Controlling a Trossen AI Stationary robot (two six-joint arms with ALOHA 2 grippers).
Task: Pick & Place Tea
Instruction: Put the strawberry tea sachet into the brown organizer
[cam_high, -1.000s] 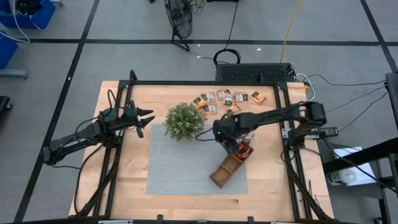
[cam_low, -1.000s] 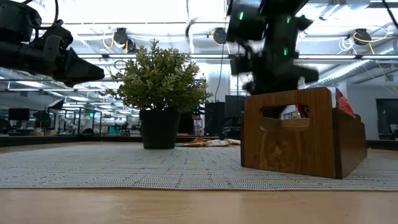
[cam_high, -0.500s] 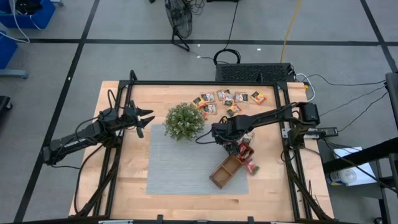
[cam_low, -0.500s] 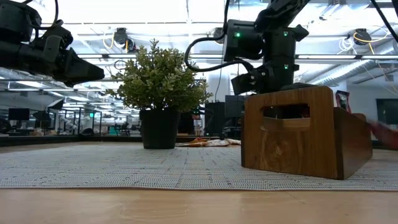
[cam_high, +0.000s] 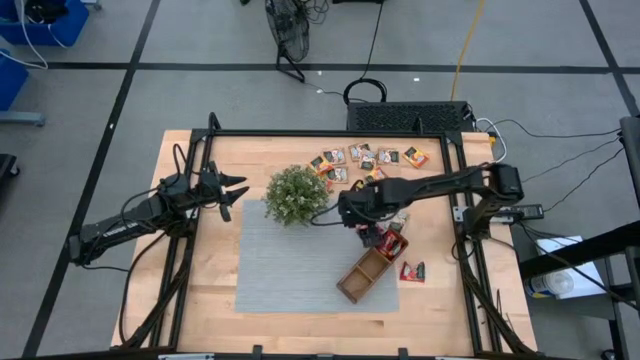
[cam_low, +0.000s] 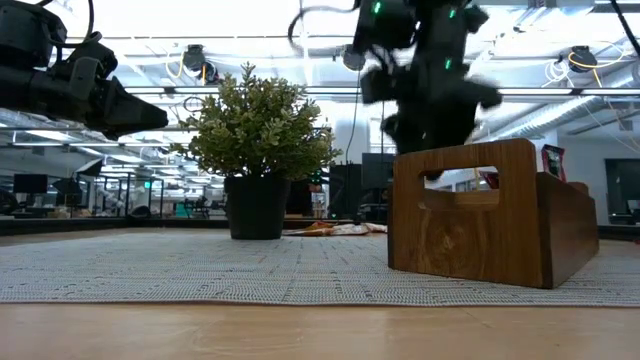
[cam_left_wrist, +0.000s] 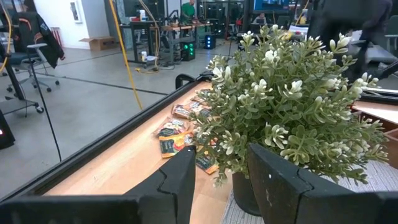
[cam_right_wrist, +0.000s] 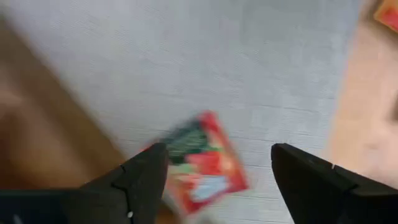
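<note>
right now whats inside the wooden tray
Red tea sachets fill the wooden tray's end compartment nearest the right end effector; the other compartments look empty. The arm covers part of that end. One sachet lies outside on the table.

Right gripper (cam_low: 430, 125) is a dark motion smear in low view above the brown wooden handled tray (cam_low: 480, 215); finger spread unreadable there. Right wrist view is blurred too: the red flat sachet (cam_right_wrist: 202, 162) between its jaws shows no print detail, and an orange sachet corner (cam_right_wrist: 387, 14) is cut off by frame edge. Behind the green potted plant (cam_left_wrist: 292, 118), in front of left jaws, part of the small sachet pile (cam_left_wrist: 183, 134) is hidden; labels too small to read.
</note>
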